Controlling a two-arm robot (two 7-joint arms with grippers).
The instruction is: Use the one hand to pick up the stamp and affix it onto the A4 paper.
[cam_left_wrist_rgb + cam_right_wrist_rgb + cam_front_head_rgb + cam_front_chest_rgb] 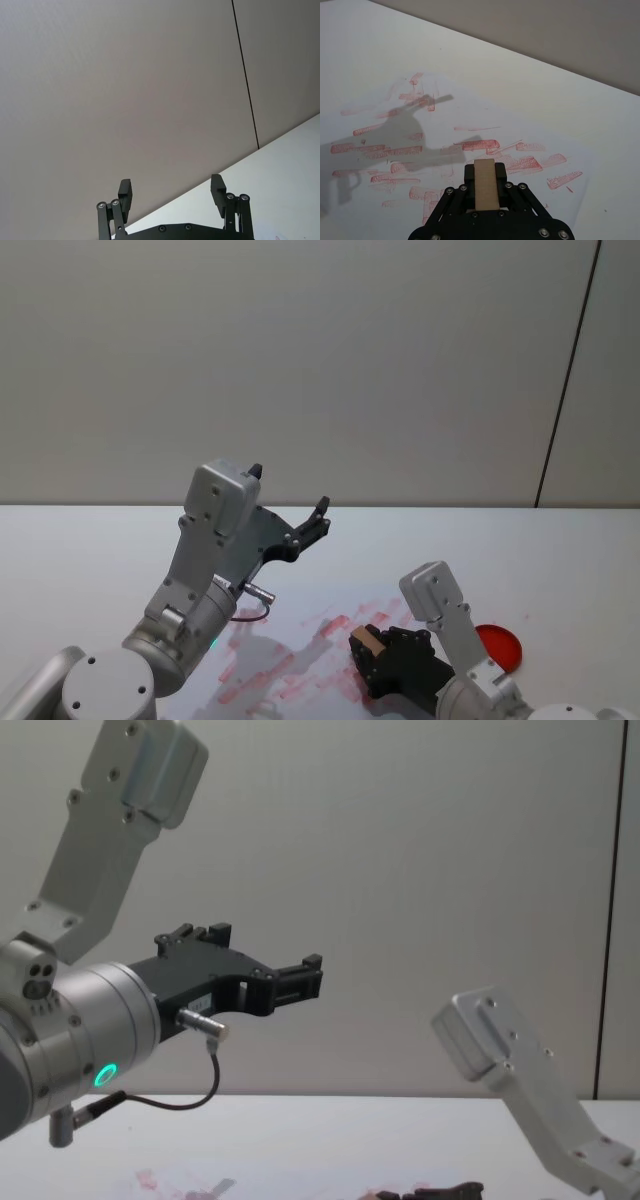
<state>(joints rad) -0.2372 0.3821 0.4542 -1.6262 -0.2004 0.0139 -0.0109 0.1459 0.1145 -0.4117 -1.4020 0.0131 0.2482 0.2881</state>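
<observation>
stamp (486, 186) in right gripper (485, 171)

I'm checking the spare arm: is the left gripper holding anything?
No, the left gripper has its jaws standing wide apart, with nothing but the wall and the white table top seen through the gap.

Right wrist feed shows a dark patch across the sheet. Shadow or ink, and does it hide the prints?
Right wrist view: a soft grey shadow, not ink, lies over the A4 paper; the red prints read through it, and the stamp in the right gripper is evenly lit. Head view: a like shadow falls on the paper below the raised left gripper; no glare.
</observation>
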